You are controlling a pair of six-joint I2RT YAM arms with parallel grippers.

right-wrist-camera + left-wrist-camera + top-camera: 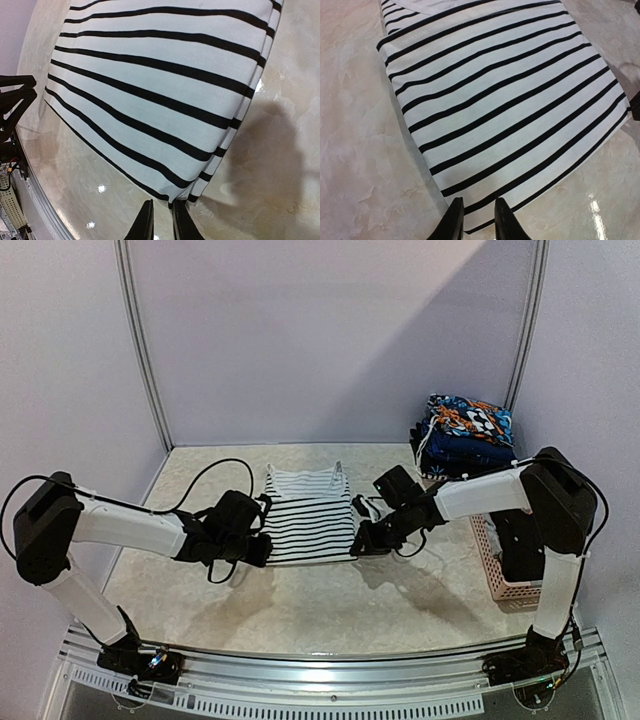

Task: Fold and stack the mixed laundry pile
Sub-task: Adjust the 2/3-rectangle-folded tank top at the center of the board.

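A black-and-white striped garment [310, 515] lies spread in the middle of the table, straps toward the back. My left gripper [262, 548] is at its near left corner and my right gripper [358, 542] at its near right corner. In the left wrist view the hem corner of the striped garment [500, 100] runs in between the fingers of the left gripper [478, 200], which is part open. In the right wrist view the folded corner of the striped garment [160, 100] ends between the fingers of the right gripper [162, 202], shut on it. The near edge casts a shadow on the table.
A stack of folded clothes [465, 435], topped by a blue-and-orange patterned piece, stands at the back right. A pink lattice basket [497, 565] sits at the right edge, partly behind the right arm. Walls close the back and both sides.
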